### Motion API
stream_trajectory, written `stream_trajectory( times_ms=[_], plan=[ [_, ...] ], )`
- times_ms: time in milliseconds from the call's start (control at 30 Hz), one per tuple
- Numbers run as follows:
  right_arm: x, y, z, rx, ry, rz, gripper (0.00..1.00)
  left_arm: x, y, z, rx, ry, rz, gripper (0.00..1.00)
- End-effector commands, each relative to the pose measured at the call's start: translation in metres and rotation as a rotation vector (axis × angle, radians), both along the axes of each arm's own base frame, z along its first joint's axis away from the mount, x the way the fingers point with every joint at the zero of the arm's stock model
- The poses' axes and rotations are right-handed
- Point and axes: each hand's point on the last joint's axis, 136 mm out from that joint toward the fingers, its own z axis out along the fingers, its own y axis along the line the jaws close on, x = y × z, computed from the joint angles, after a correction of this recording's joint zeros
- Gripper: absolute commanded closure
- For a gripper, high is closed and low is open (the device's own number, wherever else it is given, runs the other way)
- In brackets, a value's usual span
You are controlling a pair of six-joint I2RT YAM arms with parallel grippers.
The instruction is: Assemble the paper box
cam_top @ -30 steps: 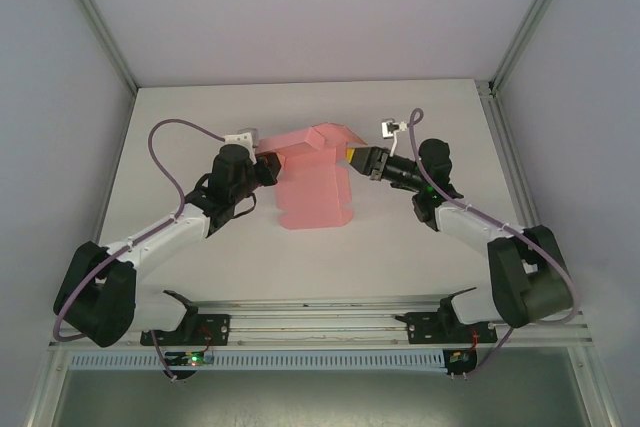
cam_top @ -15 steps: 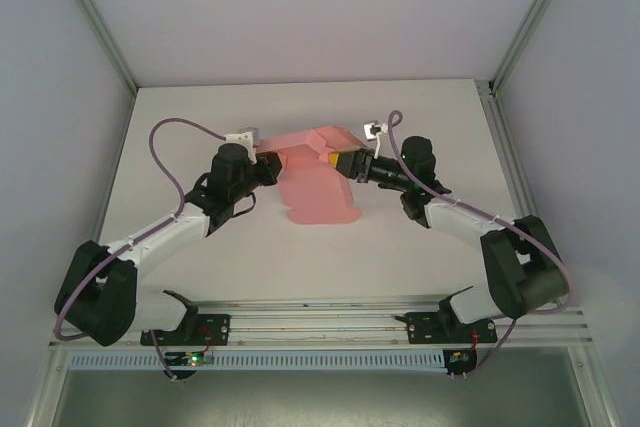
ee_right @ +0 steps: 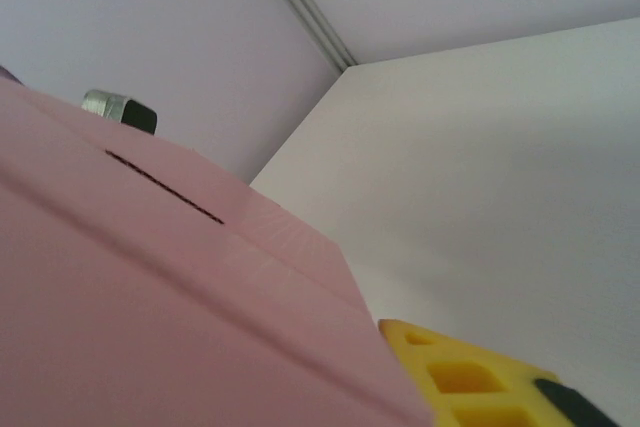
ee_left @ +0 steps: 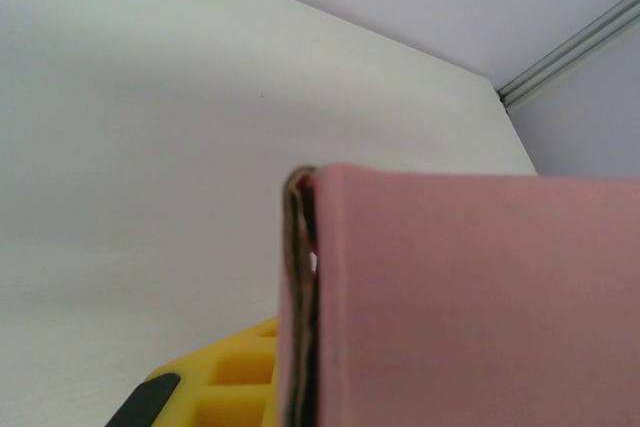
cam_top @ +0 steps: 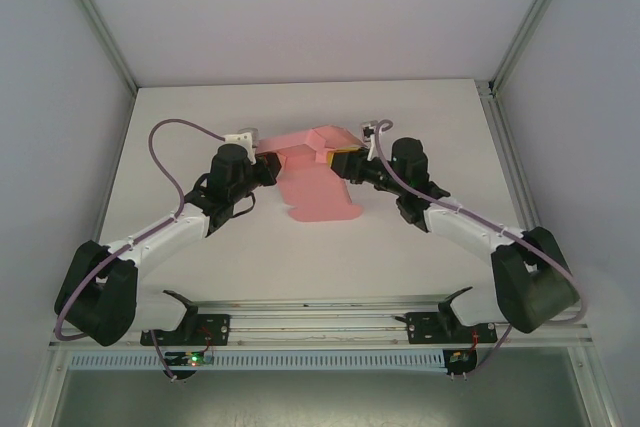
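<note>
The paper box point(cam_top: 318, 169) is pink card, half folded: a raised, folded part at the back and a flat panel lying toward me on the white table. My left gripper point(cam_top: 268, 167) is shut on its left edge. In the left wrist view the folded card edge point(ee_left: 330, 297) stands just right of one yellow finger point(ee_left: 225, 377). My right gripper point(cam_top: 345, 161) is at the card's right side. In the right wrist view the card point(ee_right: 150, 297) covers the left half and hides one finger. The other yellow finger point(ee_right: 480, 382) shows beside it, so whether it grips is unclear.
The white table point(cam_top: 200, 117) is bounded by grey walls and aluminium frame posts point(cam_top: 500, 67) at the back corners. A purple cable point(cam_top: 165, 152) loops above the left arm. Both arm bases sit at the near rail point(cam_top: 320, 322).
My right arm has swung left, bringing its gripper up against the card's right side. The flat panel has shifted slightly right and away. The left arm has held still.
</note>
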Motion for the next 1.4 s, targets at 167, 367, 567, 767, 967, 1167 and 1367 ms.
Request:
stream_trajectory(
  times_ms=[167, 367, 567, 767, 967, 1167, 1367],
  plan=[
    [-0.013, -0.050, 0.012, -0.044, -0.016, -0.084, 0.43, 0.000, 0.003, 0.012, 0.000, -0.040, 0.018, 1.00],
    [-0.044, -0.090, 0.026, -0.128, -0.096, -0.146, 0.34, 0.002, 0.009, 0.004, 0.019, -0.017, 0.029, 1.00],
    [-0.033, -0.147, 0.055, -0.292, -0.213, -0.387, 0.29, -0.006, -0.012, 0.001, 0.022, -0.016, -0.122, 1.00],
    [-0.026, -0.124, 0.072, -0.268, -0.225, -0.150, 0.28, -0.010, -0.022, -0.002, 0.016, -0.009, -0.189, 1.00],
    [-0.030, -0.082, 0.067, -0.184, -0.214, 0.134, 0.36, -0.008, -0.024, -0.002, 0.021, -0.004, -0.195, 1.00],
    [-0.041, -0.047, 0.052, -0.173, -0.184, 0.303, 0.41, -0.003, -0.021, -0.002, 0.024, -0.002, -0.166, 1.00],
    [-0.045, -0.022, 0.035, -0.176, -0.137, 0.394, 0.47, 0.001, -0.022, 0.000, 0.018, 0.002, -0.158, 1.00]
  ],
)
